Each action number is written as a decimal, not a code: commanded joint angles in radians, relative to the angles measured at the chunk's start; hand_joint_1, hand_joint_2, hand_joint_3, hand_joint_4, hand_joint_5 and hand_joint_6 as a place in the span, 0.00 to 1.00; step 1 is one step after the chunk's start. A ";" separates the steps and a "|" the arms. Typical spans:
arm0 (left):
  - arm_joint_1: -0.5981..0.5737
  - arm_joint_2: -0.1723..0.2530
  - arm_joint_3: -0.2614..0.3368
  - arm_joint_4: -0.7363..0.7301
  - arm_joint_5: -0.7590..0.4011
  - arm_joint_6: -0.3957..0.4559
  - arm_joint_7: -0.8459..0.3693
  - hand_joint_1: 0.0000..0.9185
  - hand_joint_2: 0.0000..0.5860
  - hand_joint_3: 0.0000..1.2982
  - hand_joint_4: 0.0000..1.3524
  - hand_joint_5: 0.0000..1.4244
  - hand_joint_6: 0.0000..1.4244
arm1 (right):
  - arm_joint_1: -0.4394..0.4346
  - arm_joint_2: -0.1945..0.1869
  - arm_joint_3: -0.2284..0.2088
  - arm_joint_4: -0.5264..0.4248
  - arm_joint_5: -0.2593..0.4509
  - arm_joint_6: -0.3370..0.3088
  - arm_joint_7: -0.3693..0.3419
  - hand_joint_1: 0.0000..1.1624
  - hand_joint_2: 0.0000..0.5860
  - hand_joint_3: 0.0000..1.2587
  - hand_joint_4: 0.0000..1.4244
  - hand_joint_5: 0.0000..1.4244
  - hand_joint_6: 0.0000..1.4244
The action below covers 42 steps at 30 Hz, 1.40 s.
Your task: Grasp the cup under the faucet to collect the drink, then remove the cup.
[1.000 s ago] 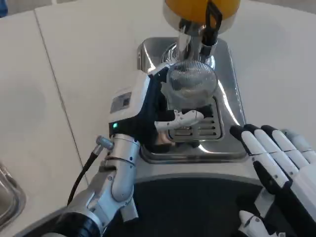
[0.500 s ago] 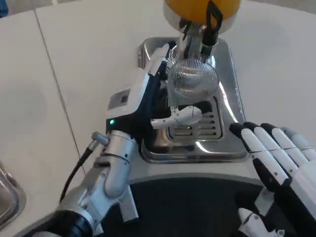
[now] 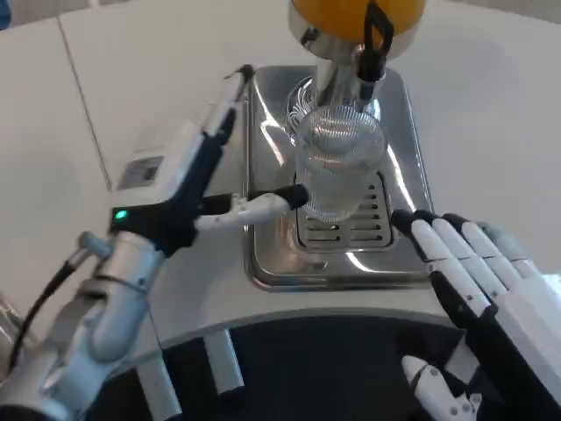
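Left arm: I see my silver forearm rising from the lower left of the head view, the left hand [image 3: 188, 180] lying over the white counter [image 3: 131, 88] just left of the steel drip tray [image 3: 263, 263], its white back turned up and to the left.
Left fingers: one white finger [image 3: 250, 209] reaches right across the tray's left rim to the lower left side of the cup; I cannot tell whether it touches the glass. The other fingers run up along the tray's left edge, well apart from that one, with nothing held between them.
Right hand: the right hand [image 3: 478, 281] sits low on the right, back up, its fingers [image 3: 443, 254] straight, side by side and pointing up-left, tips just beside the tray's right front corner, holding nothing.
Cup: the clear ribbed cup [image 3: 337, 167] stands upright on the slotted grille [image 3: 346, 224] under the faucet [image 3: 351, 66] of the orange dispenser [image 3: 355, 13]. I cannot tell if there is drink in it.
Room: the tray's raised rim lies between the left hand and the cup; bare counter spreads to the left and right of the tray; the faucet hangs close over the cup's mouth.
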State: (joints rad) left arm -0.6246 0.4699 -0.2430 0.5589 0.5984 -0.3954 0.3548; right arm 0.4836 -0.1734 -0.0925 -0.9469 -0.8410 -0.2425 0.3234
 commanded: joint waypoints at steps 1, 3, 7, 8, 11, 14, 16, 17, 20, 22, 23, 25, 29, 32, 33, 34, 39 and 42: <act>0.108 0.081 0.039 -0.127 0.046 0.044 -0.007 0.06 0.00 0.00 0.00 0.12 0.15 | 0.001 0.021 0.007 -0.003 0.018 0.021 -0.027 0.08 0.96 0.00 0.00 0.00 0.00; 0.159 0.110 0.059 -0.191 0.072 0.067 0.007 0.05 0.00 0.00 0.00 0.12 0.15 | 0.002 0.029 0.006 -0.009 0.029 0.032 -0.029 0.08 0.96 0.00 0.00 0.00 0.00; 0.348 0.202 0.147 -0.409 0.151 0.118 0.019 0.02 0.00 0.00 0.00 0.06 0.13 | -0.005 0.044 0.001 -0.036 0.071 0.070 -0.023 0.08 0.96 0.00 0.00 0.00 0.00; 0.389 0.215 0.166 -0.460 0.169 0.133 0.011 0.02 0.00 0.00 0.00 0.04 0.11 | -0.012 0.049 0.002 -0.042 0.082 0.084 -0.018 0.08 0.96 0.00 0.00 0.00 0.00; 0.541 0.239 0.233 -0.621 0.207 0.183 -0.025 0.01 0.00 0.00 0.00 0.00 0.08 | -0.037 0.069 0.012 -0.056 0.115 0.144 -0.006 0.08 0.96 0.00 0.00 0.00 0.00; 0.684 0.251 0.282 -0.750 0.255 0.209 -0.055 0.00 0.00 0.00 0.00 0.00 0.04 | -0.056 0.083 0.019 -0.063 0.142 0.198 -0.001 0.08 0.96 0.00 0.00 0.00 0.00; 0.768 0.246 0.297 -0.809 0.290 0.211 -0.057 0.00 0.00 0.00 0.00 0.00 0.03 | -0.079 0.101 0.029 -0.057 0.170 0.249 0.002 0.08 0.96 0.00 0.00 0.00 0.00; 0.810 0.237 0.302 -0.837 0.304 0.213 -0.057 0.00 0.00 0.00 0.00 0.00 0.02 | -0.096 0.108 0.035 -0.049 0.185 0.275 0.003 0.08 0.96 0.00 0.00 0.00 0.00; 0.907 0.199 0.303 -0.906 0.342 0.222 -0.049 0.00 0.00 0.00 0.00 0.00 0.02 | -0.147 0.119 0.048 -0.027 0.221 0.328 0.000 0.08 0.96 0.00 0.00 0.00 0.00; 0.940 0.177 0.298 -0.927 0.359 0.226 -0.046 0.00 0.00 0.00 0.00 0.00 0.02 | -0.179 0.126 0.051 -0.010 0.248 0.351 -0.008 0.09 0.95 0.00 0.00 0.00 0.00; 0.947 0.169 0.297 -0.932 0.365 0.226 -0.048 0.00 0.00 0.00 0.00 0.00 0.02 | -0.194 0.128 0.052 -0.002 0.260 0.358 -0.014 0.09 0.95 0.00 0.00 0.00 0.00; 0.968 0.150 0.293 -0.944 0.376 0.223 -0.049 0.00 0.01 0.00 0.00 0.00 0.02 | -0.219 0.129 0.051 0.013 0.280 0.370 -0.025 0.09 0.95 0.00 0.00 0.00 0.00; 1.001 0.118 0.283 -0.963 0.400 0.219 -0.047 0.00 0.01 0.00 0.00 0.00 0.02 | -0.287 0.131 0.048 0.060 0.323 0.388 -0.055 0.09 0.94 0.00 0.00 0.00 0.00; 1.018 0.102 0.280 -0.972 0.416 0.214 -0.042 0.00 0.01 0.00 0.00 0.00 0.02 | -0.350 0.124 0.043 0.108 0.360 0.385 -0.083 0.11 0.92 0.00 0.00 0.00 0.00; 1.022 0.098 0.281 -0.975 0.419 0.212 -0.041 0.00 0.01 0.00 0.00 0.00 0.02 | -0.365 0.123 0.042 0.122 0.372 0.382 -0.092 0.11 0.92 0.00 0.00 0.00 0.00; 1.026 0.095 0.281 -0.978 0.418 0.210 -0.041 0.00 0.01 0.00 0.00 0.00 0.02 | -0.379 0.123 0.042 0.133 0.383 0.380 -0.099 0.11 0.92 0.00 0.00 0.00 0.00; 1.041 0.091 0.288 -0.978 0.379 0.177 -0.044 0.00 0.01 0.00 0.00 0.00 0.02 | -0.460 0.106 0.047 0.177 0.415 0.375 -0.126 0.12 0.92 0.00 0.00 0.00 0.00; 1.056 0.091 0.300 -0.975 0.355 0.153 -0.041 0.00 0.01 0.00 0.00 0.00 0.02 | -0.533 0.101 0.044 0.199 0.424 0.390 -0.141 0.12 0.91 0.00 0.00 0.00 0.00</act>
State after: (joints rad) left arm 0.4062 0.5664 0.0477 -0.4117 0.9716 -0.2209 0.3070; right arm -0.0028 -0.0595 -0.0431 -0.7635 -0.4315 0.1395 0.2060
